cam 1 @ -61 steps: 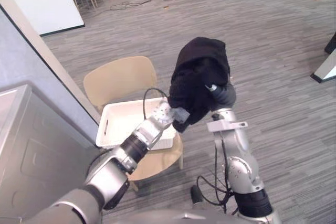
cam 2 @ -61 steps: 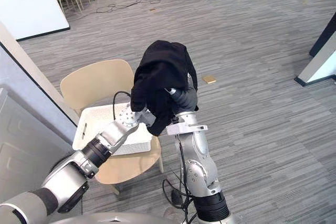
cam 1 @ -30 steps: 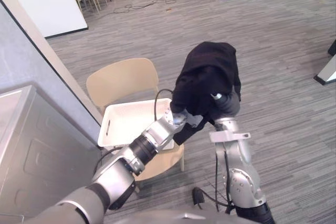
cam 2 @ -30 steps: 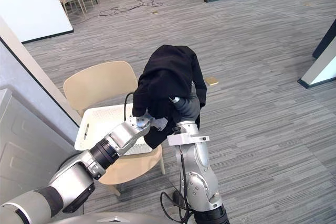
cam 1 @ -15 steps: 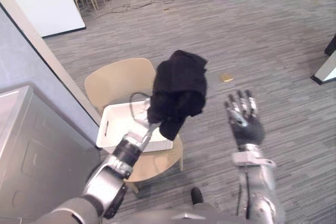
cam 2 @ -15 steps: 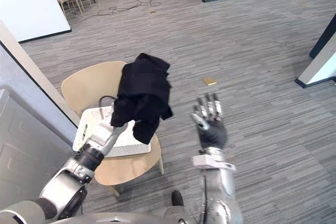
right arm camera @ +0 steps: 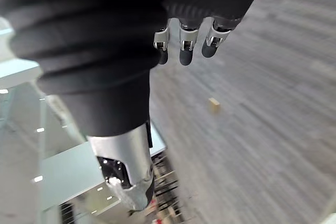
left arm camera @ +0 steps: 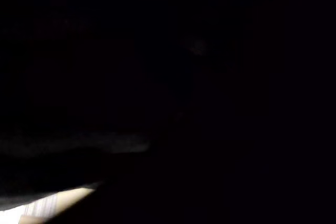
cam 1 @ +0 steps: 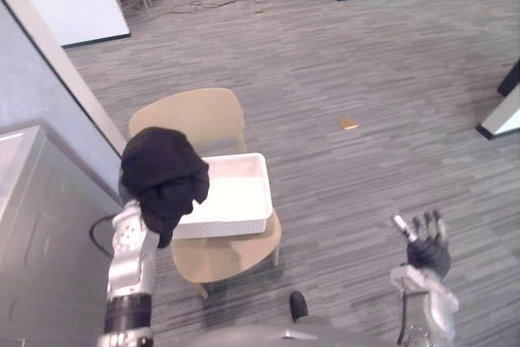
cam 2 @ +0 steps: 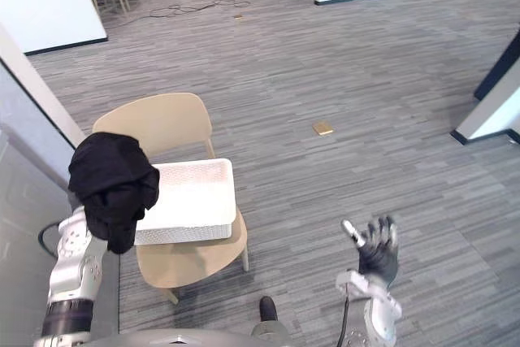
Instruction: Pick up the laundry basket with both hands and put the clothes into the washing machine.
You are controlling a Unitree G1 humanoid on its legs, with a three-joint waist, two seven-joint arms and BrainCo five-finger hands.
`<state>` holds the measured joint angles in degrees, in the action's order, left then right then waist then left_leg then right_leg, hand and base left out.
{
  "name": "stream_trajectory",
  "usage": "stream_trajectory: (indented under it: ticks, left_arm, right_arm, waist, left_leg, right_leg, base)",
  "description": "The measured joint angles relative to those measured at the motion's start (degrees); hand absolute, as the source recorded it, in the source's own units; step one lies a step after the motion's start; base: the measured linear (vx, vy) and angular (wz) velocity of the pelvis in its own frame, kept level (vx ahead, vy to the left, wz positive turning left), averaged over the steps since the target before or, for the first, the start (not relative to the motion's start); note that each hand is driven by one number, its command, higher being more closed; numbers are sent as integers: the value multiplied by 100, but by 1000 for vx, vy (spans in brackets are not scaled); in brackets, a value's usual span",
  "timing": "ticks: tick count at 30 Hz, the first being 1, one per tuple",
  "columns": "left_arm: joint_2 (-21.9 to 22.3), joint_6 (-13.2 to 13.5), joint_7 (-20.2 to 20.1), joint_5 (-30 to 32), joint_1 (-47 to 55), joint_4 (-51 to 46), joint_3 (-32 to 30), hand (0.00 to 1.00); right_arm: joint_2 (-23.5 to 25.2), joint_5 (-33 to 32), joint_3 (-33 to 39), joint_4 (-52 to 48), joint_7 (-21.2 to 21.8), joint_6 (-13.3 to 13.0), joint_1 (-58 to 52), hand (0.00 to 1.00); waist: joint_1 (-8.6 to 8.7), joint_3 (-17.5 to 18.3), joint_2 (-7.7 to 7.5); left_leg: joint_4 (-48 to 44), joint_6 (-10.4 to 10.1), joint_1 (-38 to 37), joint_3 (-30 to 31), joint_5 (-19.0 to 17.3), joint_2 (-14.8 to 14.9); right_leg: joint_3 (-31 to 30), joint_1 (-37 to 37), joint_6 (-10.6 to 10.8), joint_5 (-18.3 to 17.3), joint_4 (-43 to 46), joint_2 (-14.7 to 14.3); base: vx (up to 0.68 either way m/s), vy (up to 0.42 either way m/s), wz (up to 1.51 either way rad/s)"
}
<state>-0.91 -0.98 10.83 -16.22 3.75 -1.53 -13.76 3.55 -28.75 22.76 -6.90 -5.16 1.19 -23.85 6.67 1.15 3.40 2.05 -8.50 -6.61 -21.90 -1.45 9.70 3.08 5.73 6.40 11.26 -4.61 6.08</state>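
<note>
Grey carpet floor point(cam 1: 349, 54). The black garment point(cam 1: 162, 172) drapes over the raised left hand, which grips it. The white basket point(cam 1: 236, 197) sits just beside it on a chair point(cam 1: 191, 115). The right hand point(cam 2: 379, 256) is spread and empty.

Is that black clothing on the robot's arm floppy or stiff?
Probably floppy: the black garment droops in folds over the end of the raised left arm and hangs below it. Likely light, since one arm bears it alone. It may slip off, as it looks merely draped.
</note>
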Motion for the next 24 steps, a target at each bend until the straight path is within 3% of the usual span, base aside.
stream_trajectory:
  ticks: [8,10,15,19,24]
  left_arm:
    - [508,58,-244,-389,1467,-190,19,100]
    - [588,44,-399,-389,1708,127,40,100]
    - [672,-129,-584,-397,2064,851,35,100]
    - [674,-172,-646,-460,2083,1230,42,100]
    - [629,-171,-761,-644,1940,1237,112,100]
  right_arm:
    - [209,-13,-72,1632,-126,287,-190,0]
    - [198,-11,-19,2214,-114,311,-161,0]
    - [108,59,372,3724,-127,410,172,0]
    - [77,226,575,4487,-128,418,295,0]
    - [-18,855,675,5143,-146,421,959,0]
  waist:
    - [-437,35,-67]
    - [-570,31,-75]
    - [-718,34,-102]
    - [-788,-33,-163]
    - [-900,-520,-387]
  left_leg:
    - [-12,64,-41,403,-69,22]
    - [-6,63,-45,491,-68,27]
    - [-6,61,-41,615,-71,32]
    - [-142,32,-6,783,-126,67]
    - [-781,43,634,1167,-218,35]
  right_leg:
    - [573,-411,72,-236,0,132]
    - [735,-516,71,-296,1,160]
    - [900,-611,70,-356,39,184]
    - [1081,-574,92,-667,485,251]
    - [1409,-22,72,-1281,1670,548]
  base:
    - [-12,-11,37]
    - [-1,-13,32]
    - [16,0,18]
    - [27,5,24]
    - [-50,-11,43]
